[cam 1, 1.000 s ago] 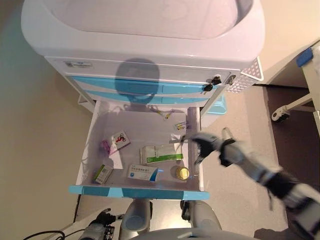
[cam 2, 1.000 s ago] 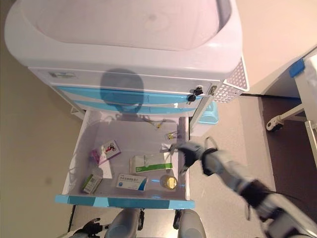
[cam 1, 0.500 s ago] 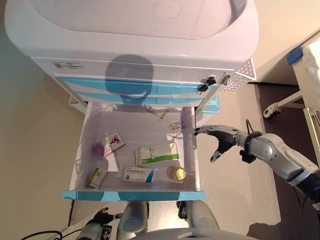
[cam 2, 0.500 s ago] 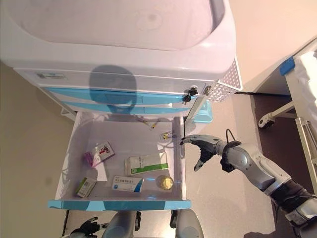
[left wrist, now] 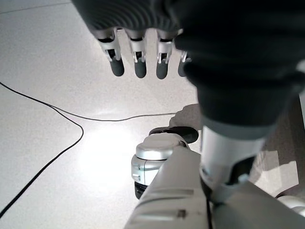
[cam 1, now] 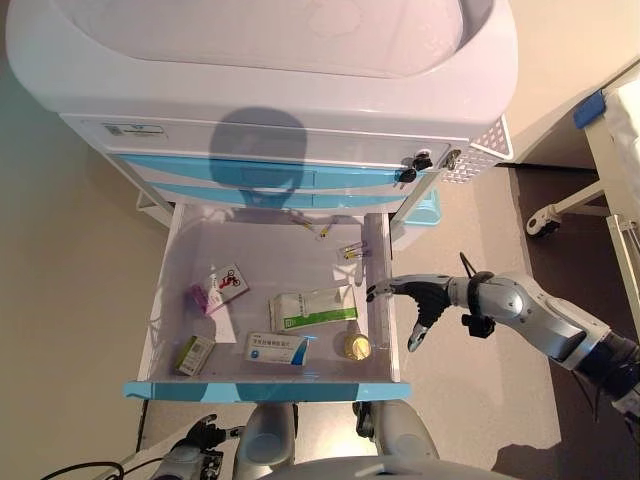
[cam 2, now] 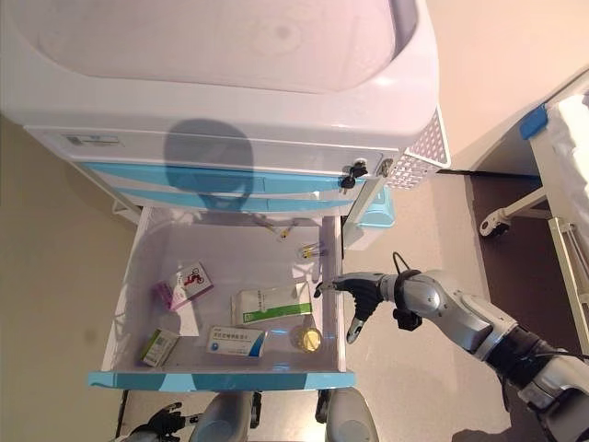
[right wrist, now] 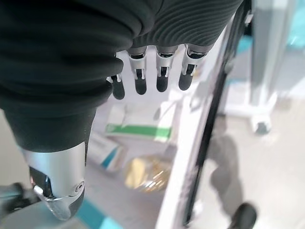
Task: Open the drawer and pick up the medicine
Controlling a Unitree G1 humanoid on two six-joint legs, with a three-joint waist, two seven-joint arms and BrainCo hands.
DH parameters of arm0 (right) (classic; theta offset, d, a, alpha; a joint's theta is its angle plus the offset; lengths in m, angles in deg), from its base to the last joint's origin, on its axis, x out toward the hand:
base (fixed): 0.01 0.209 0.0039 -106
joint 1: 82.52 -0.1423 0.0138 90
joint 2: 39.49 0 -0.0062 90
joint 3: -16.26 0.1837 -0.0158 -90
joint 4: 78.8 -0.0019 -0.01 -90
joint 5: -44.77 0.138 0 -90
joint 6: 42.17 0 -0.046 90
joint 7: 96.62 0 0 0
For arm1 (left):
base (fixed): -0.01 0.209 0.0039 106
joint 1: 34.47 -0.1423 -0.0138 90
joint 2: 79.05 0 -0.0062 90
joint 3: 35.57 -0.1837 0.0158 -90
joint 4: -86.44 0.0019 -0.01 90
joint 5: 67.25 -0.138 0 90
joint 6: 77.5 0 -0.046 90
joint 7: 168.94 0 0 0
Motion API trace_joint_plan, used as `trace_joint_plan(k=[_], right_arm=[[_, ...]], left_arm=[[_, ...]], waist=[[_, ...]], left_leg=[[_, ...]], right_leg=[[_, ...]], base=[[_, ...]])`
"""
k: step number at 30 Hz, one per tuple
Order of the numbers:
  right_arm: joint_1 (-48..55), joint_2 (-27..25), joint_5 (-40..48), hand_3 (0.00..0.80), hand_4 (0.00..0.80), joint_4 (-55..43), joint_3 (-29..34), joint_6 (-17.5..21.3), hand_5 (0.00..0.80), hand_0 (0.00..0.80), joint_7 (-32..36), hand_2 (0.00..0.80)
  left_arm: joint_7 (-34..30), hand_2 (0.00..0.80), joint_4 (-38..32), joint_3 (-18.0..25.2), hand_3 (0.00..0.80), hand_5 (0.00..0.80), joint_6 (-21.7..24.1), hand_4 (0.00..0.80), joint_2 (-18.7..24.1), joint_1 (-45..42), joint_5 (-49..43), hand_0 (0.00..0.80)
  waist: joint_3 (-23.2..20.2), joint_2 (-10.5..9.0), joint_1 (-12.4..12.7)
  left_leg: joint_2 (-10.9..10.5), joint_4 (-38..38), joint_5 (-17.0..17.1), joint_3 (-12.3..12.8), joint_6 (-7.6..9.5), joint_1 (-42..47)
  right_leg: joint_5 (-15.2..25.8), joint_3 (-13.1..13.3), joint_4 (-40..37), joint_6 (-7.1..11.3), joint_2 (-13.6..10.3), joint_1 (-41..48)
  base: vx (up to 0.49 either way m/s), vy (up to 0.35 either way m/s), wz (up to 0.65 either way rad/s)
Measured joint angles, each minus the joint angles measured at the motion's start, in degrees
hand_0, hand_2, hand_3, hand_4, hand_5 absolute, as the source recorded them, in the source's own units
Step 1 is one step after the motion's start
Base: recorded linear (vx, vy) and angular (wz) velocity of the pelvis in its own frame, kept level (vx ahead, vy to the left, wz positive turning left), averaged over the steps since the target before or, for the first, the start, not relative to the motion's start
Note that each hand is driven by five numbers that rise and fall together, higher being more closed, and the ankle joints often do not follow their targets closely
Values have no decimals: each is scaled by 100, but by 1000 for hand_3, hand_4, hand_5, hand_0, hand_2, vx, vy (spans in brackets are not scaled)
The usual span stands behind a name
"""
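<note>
Left eye view shows you the medicine spread over the floor of the open drawer (cam 1: pixel 167 300), at the frame's centre: a green-and-white box (cam 1: pixel 313 307) in the middle, a blue-and-white box (cam 1: pixel 279 348) below it, a small round yellow jar (cam 1: pixel 357 346) at the lower right corner, a small green box (cam 1: pixel 196 354) at the lower left, and a pink-and-white packet (cam 1: pixel 222 287) at the left. All lie flat and apart from one another, so any of them can be approached from above.

Your right hand (cam 1: pixel 419 300) hovers just right of centre, at the drawer's right wall, fingers loosely spread and holding nothing. Several fingertips reach over that wall; the rest hangs outside it. That placement probably suits a reach for the jar or the green-and-white box, the nearest items.

Your left hand (left wrist: pixel 138 57) shows in both eye views and its own wrist view, fingers straight and empty, hanging over bare floor.

The drawer belongs to a white cart (cam 1: pixel 300 90) with blue drawer fronts.
</note>
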Motion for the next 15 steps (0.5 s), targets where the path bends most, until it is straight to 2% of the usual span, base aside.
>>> trace_joint_plan(k=[15], right_arm=[[-1,303,422,0,0,294,-85,-373,0,0,270,0]], left_arm=[[-47,0,-7,-23,0,0,11,0,19,13,1,0]], waist=[[50,10,-2]], left_leg=[[6,7,-1,-1,-2,15]], right_leg=[[0,0,0,-1,2,17]], base=[[0,0,0]])
